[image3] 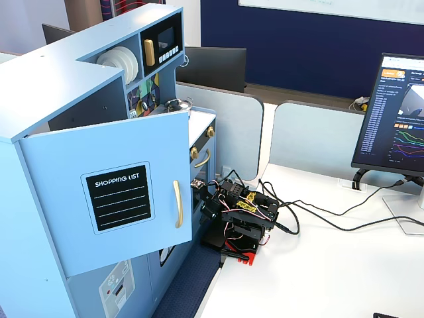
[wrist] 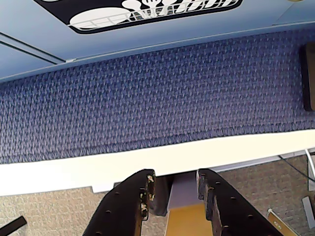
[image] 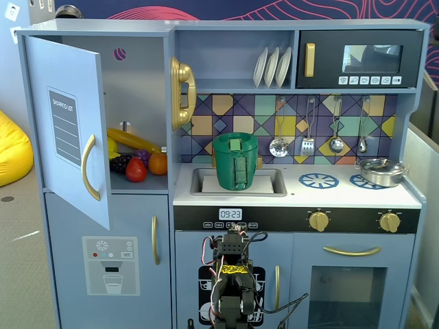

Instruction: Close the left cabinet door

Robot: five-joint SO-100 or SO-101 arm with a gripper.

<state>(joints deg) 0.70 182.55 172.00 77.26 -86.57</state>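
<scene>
The left cabinet door is a light-blue fridge door with a black "SHOPPING LIST" panel and a curved gold handle. It stands swung wide open at the upper left of the toy kitchen and also shows from the side in a fixed view. My arm sits folded low in front of the dishwasher door, well right of and below the open door. In the wrist view my gripper points down over the white table edge. Its black jaws are apart with nothing between them.
The open compartment holds toy fruit. A gold phone hangs beside it, and a green basket sits in the sink. The dispenser door below is shut. A blue mat lies before the kitchen. Cables and a monitor are on the white table.
</scene>
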